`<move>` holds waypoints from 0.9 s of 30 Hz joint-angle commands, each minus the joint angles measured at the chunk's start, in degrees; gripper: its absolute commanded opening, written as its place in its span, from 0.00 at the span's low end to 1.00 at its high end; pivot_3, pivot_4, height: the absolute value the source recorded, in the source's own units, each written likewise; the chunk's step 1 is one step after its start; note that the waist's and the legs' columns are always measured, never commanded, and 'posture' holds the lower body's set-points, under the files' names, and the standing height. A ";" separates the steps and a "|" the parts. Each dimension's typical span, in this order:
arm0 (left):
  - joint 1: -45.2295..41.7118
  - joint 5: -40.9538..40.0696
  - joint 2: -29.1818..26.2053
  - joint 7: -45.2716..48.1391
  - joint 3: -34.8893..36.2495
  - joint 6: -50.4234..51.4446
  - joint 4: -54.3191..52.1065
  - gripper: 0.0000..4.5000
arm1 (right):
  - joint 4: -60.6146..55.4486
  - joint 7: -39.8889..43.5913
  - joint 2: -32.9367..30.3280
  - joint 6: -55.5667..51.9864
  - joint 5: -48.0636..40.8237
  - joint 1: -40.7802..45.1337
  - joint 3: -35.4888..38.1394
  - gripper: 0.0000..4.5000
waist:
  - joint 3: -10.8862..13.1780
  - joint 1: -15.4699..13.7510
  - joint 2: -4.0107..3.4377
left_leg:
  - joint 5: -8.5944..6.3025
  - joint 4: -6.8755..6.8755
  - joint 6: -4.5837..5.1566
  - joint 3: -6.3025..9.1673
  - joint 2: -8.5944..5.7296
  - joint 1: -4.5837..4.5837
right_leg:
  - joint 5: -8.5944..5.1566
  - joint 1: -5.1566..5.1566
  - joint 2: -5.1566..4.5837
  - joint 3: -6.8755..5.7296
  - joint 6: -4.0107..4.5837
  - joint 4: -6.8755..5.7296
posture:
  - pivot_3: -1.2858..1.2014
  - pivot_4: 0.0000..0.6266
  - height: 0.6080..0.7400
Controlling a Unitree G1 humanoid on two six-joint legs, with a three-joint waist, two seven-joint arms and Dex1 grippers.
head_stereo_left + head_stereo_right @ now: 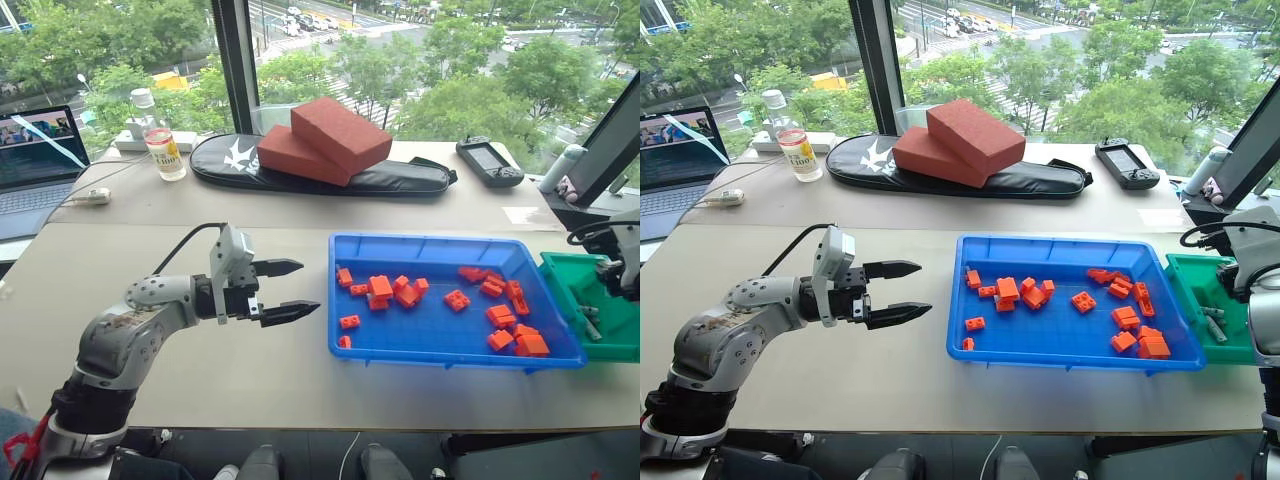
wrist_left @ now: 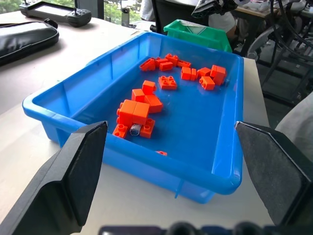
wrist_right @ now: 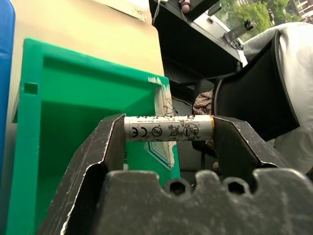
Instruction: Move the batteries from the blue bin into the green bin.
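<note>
The blue bin (image 1: 440,335) sits on the table right of centre, holding several orange toy bricks (image 1: 380,290). In the left wrist view a small silvery battery (image 2: 135,129) lies among the nearest bricks. The green bin (image 1: 572,277) touches the blue bin's right end, with batteries (image 1: 590,323) lying in it. My right gripper (image 3: 168,134) is shut on a battery (image 3: 168,128), held crosswise between its fingertips above the green bin's (image 3: 63,122) far rim. My left gripper (image 1: 305,288) hovers open and empty just left of the blue bin, pointing at it.
At the back of the table lie two large red blocks (image 1: 325,140) on a black bag (image 1: 400,178), a bottle (image 1: 160,140), a laptop (image 1: 35,165) and a handheld controller (image 1: 488,162). A black window frame rises behind the green bin.
</note>
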State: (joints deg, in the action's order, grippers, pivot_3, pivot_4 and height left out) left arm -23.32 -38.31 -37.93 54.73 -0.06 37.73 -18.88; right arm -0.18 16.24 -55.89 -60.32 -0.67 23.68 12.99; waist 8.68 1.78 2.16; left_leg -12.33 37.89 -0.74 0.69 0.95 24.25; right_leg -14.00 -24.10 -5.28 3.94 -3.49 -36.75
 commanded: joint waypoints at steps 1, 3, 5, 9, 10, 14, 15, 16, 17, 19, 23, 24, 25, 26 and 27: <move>-0.85 0.20 -0.04 0.52 0.16 -0.76 -0.36 1.00 | -2.63 -0.99 1.01 1.32 -0.27 1.68 4.41 0.90 | 0.00 0.07 -0.01 | 0.00 0.00 0.00 0.01 0.00 0.00 | 0.00 0.00 0.00 0.00 0.00 -0.01 | 0.52 0.24 1.00; -0.90 0.22 0.00 0.50 0.10 -0.78 -0.32 1.00 | -2.76 -1.15 1.40 1.66 -0.08 2.04 4.96 0.99 | 0.00 0.04 -0.01 | 0.00 0.00 0.00 0.01 -0.01 0.01 | 0.00 0.00 -0.01 0.00 0.00 -0.01 | 0.52 0.24 1.00; -0.94 0.25 0.04 0.52 0.02 -0.81 -0.26 1.00 | -2.40 -1.58 1.04 2.04 0.72 2.32 4.90 0.99 | 0.00 0.03 -0.01 | 0.00 0.00 0.00 0.01 -0.01 0.01 | 0.00 0.01 -0.01 -0.01 0.00 -0.01 | 0.52 0.24 1.00; -0.99 0.31 0.09 0.55 -0.05 -0.87 -0.09 1.00 | -2.04 -3.24 0.77 4.12 1.68 4.59 5.53 0.99 | 0.01 -0.04 -0.01 | 0.00 0.00 0.00 0.01 -0.02 0.01 | 0.00 0.01 -0.02 -0.01 0.00 0.00 | 0.52 0.24 1.00; -1.00 0.33 0.10 0.54 -0.06 -0.88 -0.05 1.00 | -2.40 -3.76 1.81 5.12 0.97 6.42 6.11 0.99 | 0.01 -0.04 -0.01 | 0.00 0.00 0.00 0.00 -0.02 0.01 | 0.00 0.01 -0.02 0.00 0.00 0.00 | 0.52 0.24 1.00; -1.07 0.41 0.17 0.55 -0.19 -0.91 0.05 1.00 | -8.80 4.56 10.85 3.48 -11.35 13.02 5.97 0.99 | 0.02 0.88 -0.04 | 0.00 -0.03 0.00 0.03 0.03 -0.02 | 0.00 0.01 0.05 0.01 0.00 -0.01 | 0.52 0.24 1.00; -1.12 0.42 0.18 0.58 -0.21 -0.91 0.08 1.00 | -13.44 9.31 13.12 0.42 -16.88 12.35 3.83 0.99 | 0.02 1.04 -0.04 | 0.00 -0.03 0.00 0.04 0.08 -0.04 | -0.01 0.02 0.11 0.01 0.02 0.00 | 0.52 0.24 1.00; -1.16 0.45 0.17 0.62 -0.25 -0.92 0.11 1.00 | -18.55 13.83 14.94 -3.49 -22.55 10.86 0.58 0.99 | 0.02 1.09 -0.04 | 0.00 -0.04 0.00 0.08 0.10 -0.06 | -0.01 0.02 0.15 0.00 0.03 -0.03 | 0.52 0.24 1.00; -1.21 0.53 0.14 0.66 -0.30 -0.95 0.12 1.00 | -22.10 16.65 15.61 -6.27 -25.61 9.38 -2.68 0.99 | 0.01 1.09 -0.04 | 0.00 -0.05 0.00 0.16 0.11 -0.06 | -0.02 0.05 0.18 -0.01 0.04 -0.04 | 0.52 0.24 1.00; -1.27 0.46 0.03 0.72 -0.25 -0.81 0.06 1.00 | -24.73 17.61 16.45 -9.17 -27.31 8.38 -6.78 0.99 | 0.02 0.82 -0.05 | 0.00 -0.06 0.01 0.25 0.10 -0.04 | -0.02 0.05 0.19 -0.04 0.04 -0.08 | 0.52 0.24 1.00; -0.99 0.38 -0.34 0.99 -0.18 -0.75 -0.15 1.00 | -28.99 21.99 14.05 -5.42 -27.71 7.38 -15.21 0.99 | 0.07 -0.67 -0.11 | 0.00 0.03 0.00 0.39 -0.17 0.27 | -0.02 -0.01 -0.07 -0.08 -0.06 -0.22 | 0.52 0.24 1.00; -0.91 0.42 -0.39 1.03 -0.24 -0.83 -0.16 1.00 | -29.12 22.67 13.78 -4.65 -27.65 7.49 -16.58 0.99 | 0.06 -0.90 -0.11 | 0.00 0.04 0.00 0.39 -0.18 0.30 | 0.00 0.00 -0.08 -0.08 -0.09 -0.20 | 0.52 0.24 1.00; -0.84 0.51 -0.46 1.21 -0.37 -1.04 -0.26 1.00 | -28.03 22.22 14.53 -4.77 -27.32 8.41 -17.83 0.99 | 0.06 -0.93 -0.11 | 0.00 0.05 0.00 0.42 -0.16 0.28 | 0.00 0.04 -0.06 -0.10 -0.09 -0.10 | 0.52 0.24 1.00; -0.83 0.51 -0.45 1.24 -0.43 -1.08 -0.31 1.00 | -26.03 20.93 15.25 -5.17 -26.05 9.74 -19.43 0.99 | 0.06 -0.87 -0.11 | 0.00 0.05 0.00 0.43 -0.15 0.27 | 0.00 0.04 -0.04 -0.11 -0.09 0.01 | 0.52 0.24 1.00; -0.84 0.51 -0.40 1.24 -0.44 -1.11 -0.31 1.00 | -24.39 19.92 15.85 -5.36 -24.94 10.77 -20.74 0.99 | 0.07 -0.77 -0.11 | 0.00 0.05 0.00 0.43 -0.13 0.24 | -0.01 0.04 -0.01 -0.12 -0.08 0.01 | 0.52 0.24 1.00</move>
State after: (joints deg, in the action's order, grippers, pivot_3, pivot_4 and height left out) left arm -23.88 -37.86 -38.16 55.53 -0.99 37.62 -17.97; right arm -26.36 37.80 -40.49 -66.48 -27.58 32.54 -6.34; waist 8.75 1.01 2.06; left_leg -12.33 37.94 -0.74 1.12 0.82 24.44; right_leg -14.02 -24.06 -5.28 3.83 -3.55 -36.75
